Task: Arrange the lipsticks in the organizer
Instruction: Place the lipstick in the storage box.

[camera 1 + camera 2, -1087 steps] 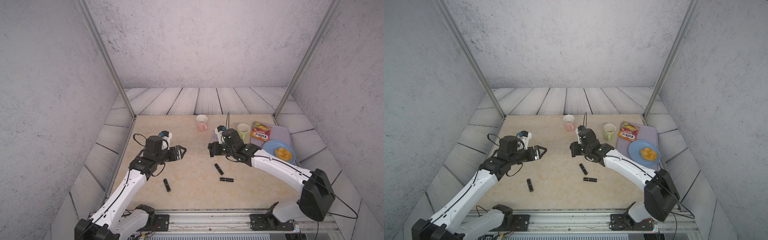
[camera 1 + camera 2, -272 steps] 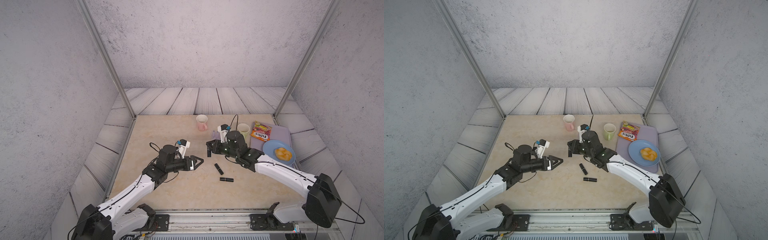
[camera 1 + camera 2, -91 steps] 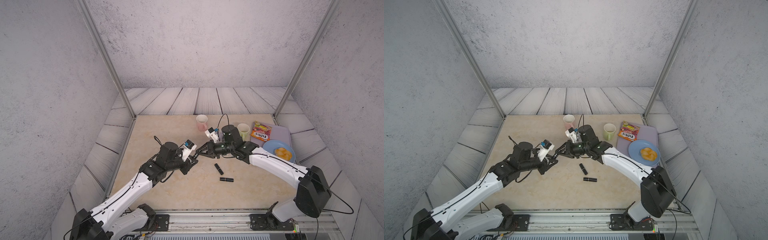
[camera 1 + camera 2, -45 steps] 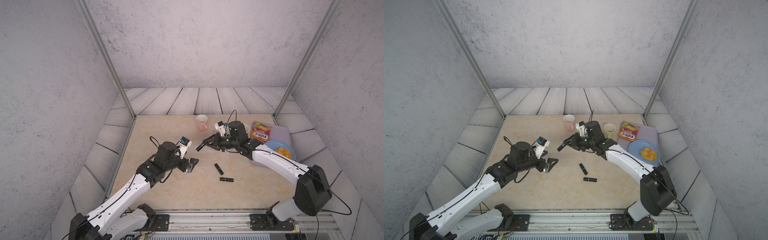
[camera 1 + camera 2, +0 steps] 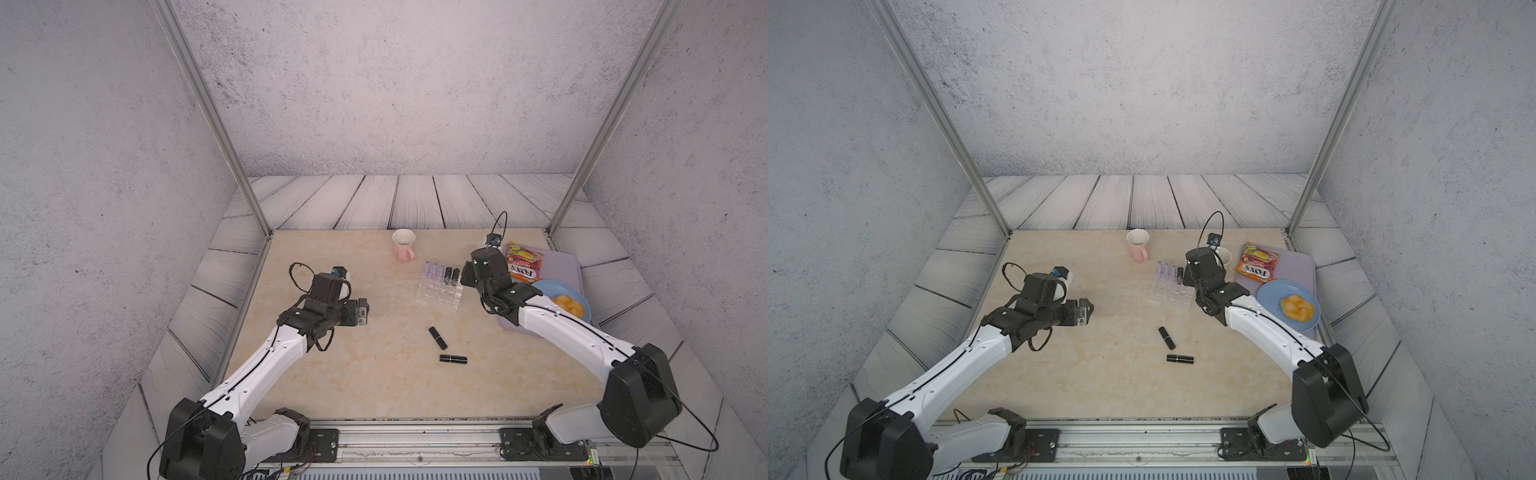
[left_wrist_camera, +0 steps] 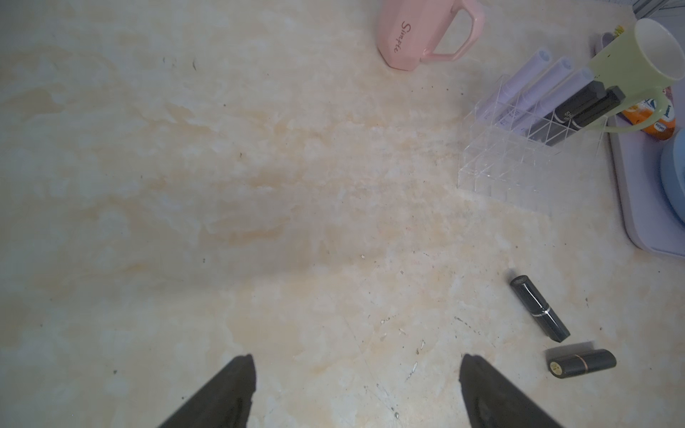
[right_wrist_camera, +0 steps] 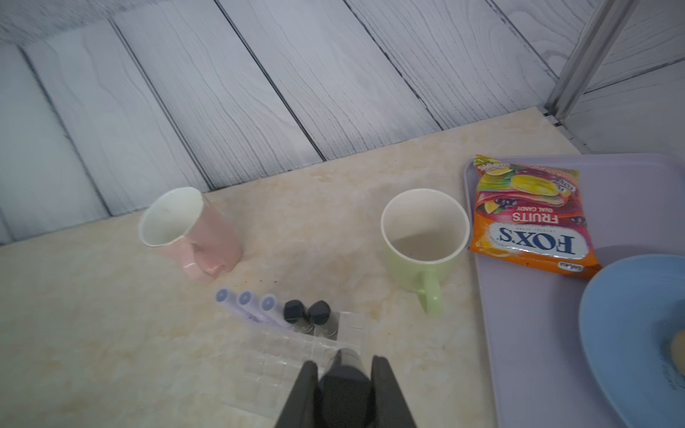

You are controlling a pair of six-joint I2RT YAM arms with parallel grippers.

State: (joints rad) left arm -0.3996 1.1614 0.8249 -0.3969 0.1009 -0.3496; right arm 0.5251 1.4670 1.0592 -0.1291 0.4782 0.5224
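Lipstick (image 7: pixel 345 381), black, sits clamped in the right claw (image 7: pixel 344 362) at the clear organizer (image 7: pixel 274 359); the left claw (image 6: pixel 356 358) hangs spread apart over the worktop (image 6: pixel 222 185), near two loose lipsticks (image 6: pixel 539 313).

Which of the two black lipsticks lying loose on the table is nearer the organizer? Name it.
The slanted lipstick sits closer to the organizer. The crosswise lipstick lies beyond it, further from the organizer.

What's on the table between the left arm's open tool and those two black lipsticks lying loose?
Nothing: only bare marbled tabletop separates the left tool from the two loose lipsticks, as the left wrist view shows.
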